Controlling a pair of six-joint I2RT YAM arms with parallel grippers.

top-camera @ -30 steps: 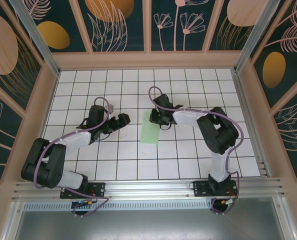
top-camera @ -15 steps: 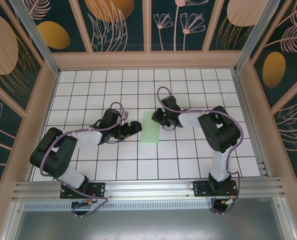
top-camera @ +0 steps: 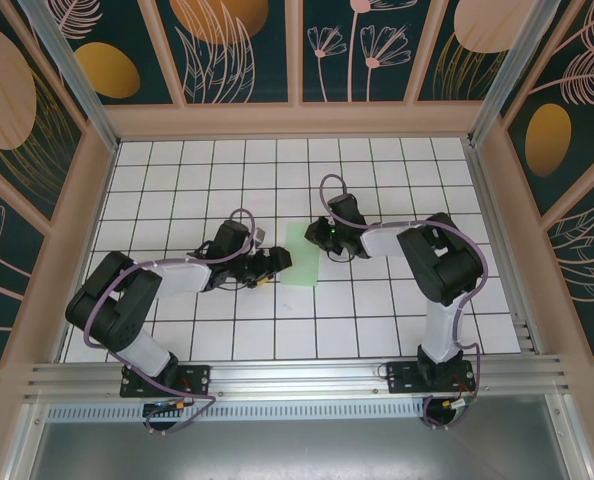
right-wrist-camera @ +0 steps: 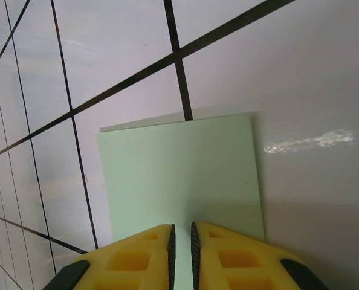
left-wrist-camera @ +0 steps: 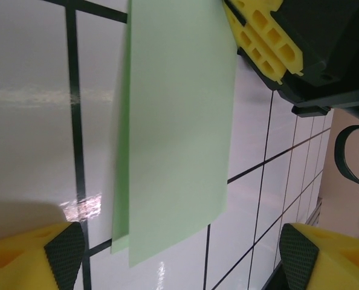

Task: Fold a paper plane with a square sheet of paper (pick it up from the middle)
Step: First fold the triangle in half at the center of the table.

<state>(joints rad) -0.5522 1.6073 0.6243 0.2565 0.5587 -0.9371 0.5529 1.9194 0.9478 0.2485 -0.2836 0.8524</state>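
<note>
Enclosing everything are dark teal wall panels printed with pale leaves and orange ovals, set in light wooden frames. Below them lies the table, glossy white square tiles ruled by thin black lines, with a ribbed aluminium rail along its near edge. Two black-and-white jointed arms reach inward over the tiles: the left arm is bent sharply at its elbow, and so is the right arm.

Between the tools lies the sheet of paper, thin, matt and pale mint green. It is flat on the tiles as a tall rectangle. In the left wrist view the sheet of paper shows a second layer peeping out along one long edge, so it is doubled over.

The left tool stands wide, its yellow fingers with black ribbed pads spread to either side. The paper's short edge is just ahead of it, apart from both pads.

The right tool has its yellow fingers drawn almost together, with a thin slit between them. It is set at the opposite edge of the paper. It does not pinch the paper.
</note>
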